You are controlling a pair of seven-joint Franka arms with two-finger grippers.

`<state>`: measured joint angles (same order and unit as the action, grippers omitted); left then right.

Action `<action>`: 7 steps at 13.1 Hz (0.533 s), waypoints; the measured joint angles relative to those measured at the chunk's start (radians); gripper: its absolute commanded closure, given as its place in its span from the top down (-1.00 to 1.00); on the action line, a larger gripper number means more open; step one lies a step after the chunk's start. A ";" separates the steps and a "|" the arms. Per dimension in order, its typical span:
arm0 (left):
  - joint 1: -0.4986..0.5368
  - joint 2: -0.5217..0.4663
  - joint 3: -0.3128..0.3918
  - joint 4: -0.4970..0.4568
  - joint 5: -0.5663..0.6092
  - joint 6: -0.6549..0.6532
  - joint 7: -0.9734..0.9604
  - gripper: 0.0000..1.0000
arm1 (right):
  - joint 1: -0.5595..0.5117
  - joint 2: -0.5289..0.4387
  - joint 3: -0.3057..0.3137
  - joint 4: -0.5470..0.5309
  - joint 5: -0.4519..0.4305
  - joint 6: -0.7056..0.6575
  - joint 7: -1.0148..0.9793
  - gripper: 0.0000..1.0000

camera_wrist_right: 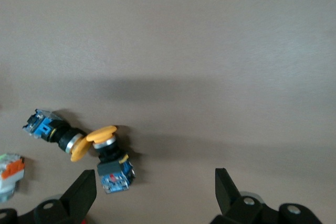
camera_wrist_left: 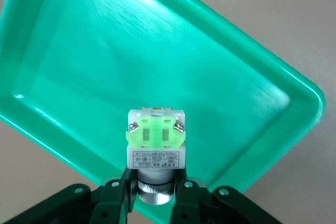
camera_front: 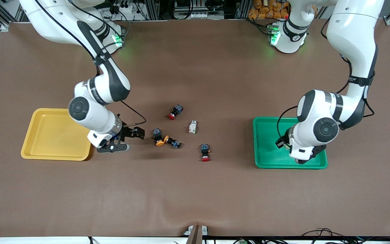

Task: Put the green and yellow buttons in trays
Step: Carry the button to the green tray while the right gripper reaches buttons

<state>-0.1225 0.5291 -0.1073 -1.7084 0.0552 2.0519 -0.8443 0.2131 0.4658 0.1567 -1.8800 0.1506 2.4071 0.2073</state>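
Brown table cloth (camera_front: 215, 67) carries yellow tray (camera_front: 51, 135) and green tray (camera_front: 269, 149).

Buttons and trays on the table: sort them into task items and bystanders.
Task items:
- green-marked button held in left hand over green tray
- two yellow-capped buttons
- whitish button
- yellow tray

Bystanders:
- red-capped buttons

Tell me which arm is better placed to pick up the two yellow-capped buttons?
The right arm. Its open tool is beside the yellow-capped buttons, while the left tool holds a green-marked button over the green tray.
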 measured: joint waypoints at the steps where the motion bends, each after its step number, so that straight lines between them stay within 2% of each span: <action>1: 0.018 0.000 0.001 -0.007 0.011 0.016 0.000 -1.00 | 0.008 0.016 0.006 -0.002 -0.011 0.026 0.028 1.00; 7: 0.089 0.012 0.002 -0.122 0.045 0.216 0.000 -1.00 | 0.062 0.082 0.028 -0.004 -0.161 0.074 0.266 1.00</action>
<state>-0.0340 0.5413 -0.1055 -1.8300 0.1007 2.2680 -0.8443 0.2750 0.5473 0.1842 -1.8837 -0.0105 2.4807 0.4730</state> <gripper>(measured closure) 0.696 0.000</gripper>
